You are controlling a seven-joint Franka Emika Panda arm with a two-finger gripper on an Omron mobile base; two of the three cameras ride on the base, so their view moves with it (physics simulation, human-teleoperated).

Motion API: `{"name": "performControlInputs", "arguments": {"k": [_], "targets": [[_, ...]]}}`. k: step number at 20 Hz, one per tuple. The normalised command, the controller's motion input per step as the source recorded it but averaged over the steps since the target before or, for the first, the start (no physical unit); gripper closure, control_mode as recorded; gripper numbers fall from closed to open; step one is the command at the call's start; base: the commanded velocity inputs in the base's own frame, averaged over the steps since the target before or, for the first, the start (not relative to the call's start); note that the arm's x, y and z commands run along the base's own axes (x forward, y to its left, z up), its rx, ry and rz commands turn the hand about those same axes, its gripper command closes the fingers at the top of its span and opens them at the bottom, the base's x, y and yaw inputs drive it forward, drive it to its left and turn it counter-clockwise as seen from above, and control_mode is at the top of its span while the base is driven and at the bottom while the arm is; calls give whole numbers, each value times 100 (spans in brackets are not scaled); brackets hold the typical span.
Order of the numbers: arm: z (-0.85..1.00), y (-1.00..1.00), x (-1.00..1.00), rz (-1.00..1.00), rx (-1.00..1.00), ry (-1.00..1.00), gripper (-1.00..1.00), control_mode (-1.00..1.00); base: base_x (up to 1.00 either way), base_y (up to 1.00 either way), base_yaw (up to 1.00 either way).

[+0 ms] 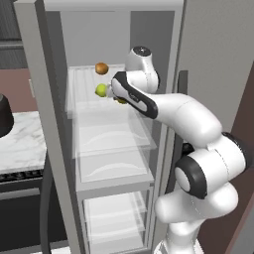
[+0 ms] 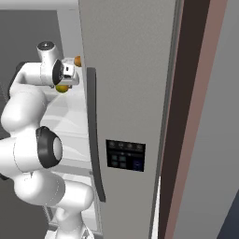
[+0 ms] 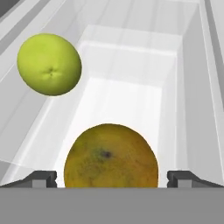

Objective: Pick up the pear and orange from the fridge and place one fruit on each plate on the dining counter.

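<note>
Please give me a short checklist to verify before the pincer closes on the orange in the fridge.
1. Pincer open: ok.
2. Orange centred between the fingertips: ok.
3. Pear apart from the orange, outside the pincer: ok.
4. Fridge door open, shelf reachable: ok.
5. Fingertips far enough around the orange: cannot tell.
6. Brownish fruit further back, out of the way: ok.
</note>
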Motion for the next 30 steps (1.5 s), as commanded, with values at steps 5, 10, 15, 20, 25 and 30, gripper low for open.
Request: {"name": "performControlInputs", "arguments": {"k": [5,10,15,20,25,30], "targets": [[-11,2,0,0,0,1,-100,-100,0,0,0],[-32,0,0,0,0,0,-100,-100,0,0,0],[-30,0,0,0,0,0,-100,-100,0,0,0],[0,0,0,0,0,0,-100,-100,0,0,0],[0,0,0,0,0,0,-100,-100,0,0,0],[0,0,0,0,0,0,100,-100,0,0,0]]}}
